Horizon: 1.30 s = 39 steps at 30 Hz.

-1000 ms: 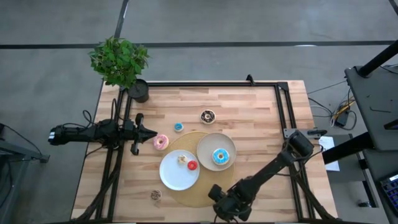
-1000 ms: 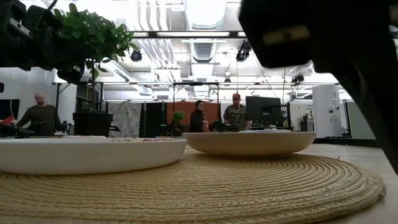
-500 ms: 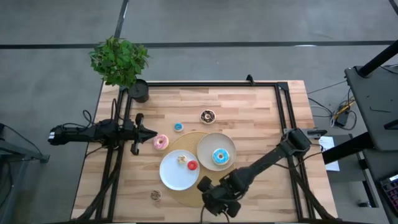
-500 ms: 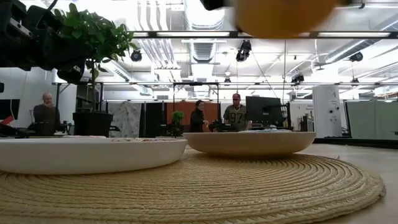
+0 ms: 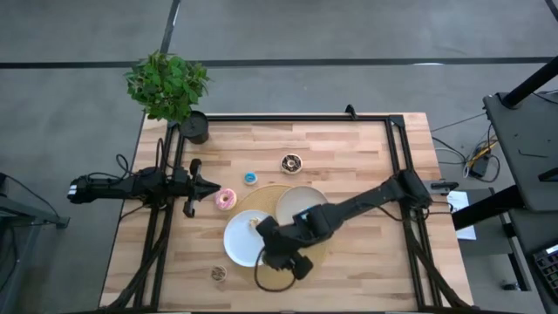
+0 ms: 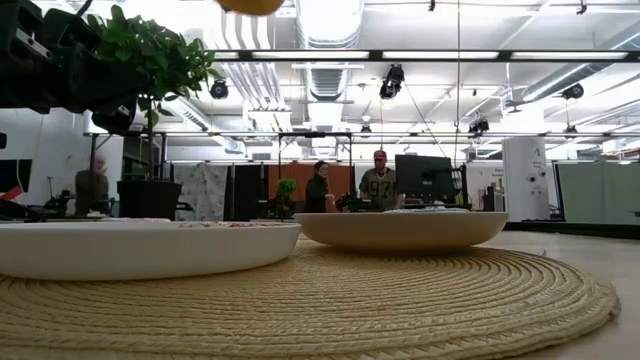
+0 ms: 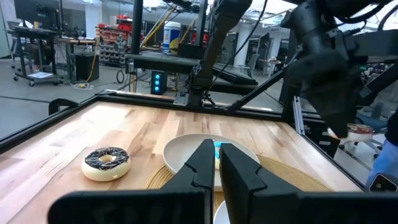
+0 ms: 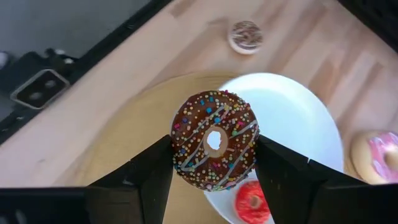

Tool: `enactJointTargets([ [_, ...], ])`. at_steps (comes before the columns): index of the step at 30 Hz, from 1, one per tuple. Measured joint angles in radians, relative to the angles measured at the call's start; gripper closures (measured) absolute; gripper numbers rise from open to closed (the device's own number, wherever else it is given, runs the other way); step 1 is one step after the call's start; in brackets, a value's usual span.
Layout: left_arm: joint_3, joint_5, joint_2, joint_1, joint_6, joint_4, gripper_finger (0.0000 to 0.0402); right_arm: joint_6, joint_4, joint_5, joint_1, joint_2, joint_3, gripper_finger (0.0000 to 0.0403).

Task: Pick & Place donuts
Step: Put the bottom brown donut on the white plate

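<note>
Your right gripper [image 8: 214, 163] has swung from the table's near edge to above the white plate [image 8: 292, 118], clamped on the chocolate donut [image 8: 215, 139]; you look about ready to lower it; farther off, the left gripper [image 5: 209, 186] waits shut beside the pink donut [image 5: 226, 199].

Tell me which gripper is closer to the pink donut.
Left. The left gripper sits just beside the pink donut; the right gripper is farther off, over the white plate.
</note>
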Motion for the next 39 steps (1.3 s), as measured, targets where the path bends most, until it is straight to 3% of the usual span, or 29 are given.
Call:
enactJointTargets([
  [17, 0.000, 0.000, 0.000, 0.000, 0.000, 0.000, 0.0402, 0.059, 0.015, 0.003, -0.090, 0.015, -0.005, 0.0200],
  [39, 0.000, 0.000, 0.000, 0.000, 0.000, 0.001, 0.0402, 0.079, 0.054, 0.002, -0.091, 0.176, -0.005, 0.0200],
])
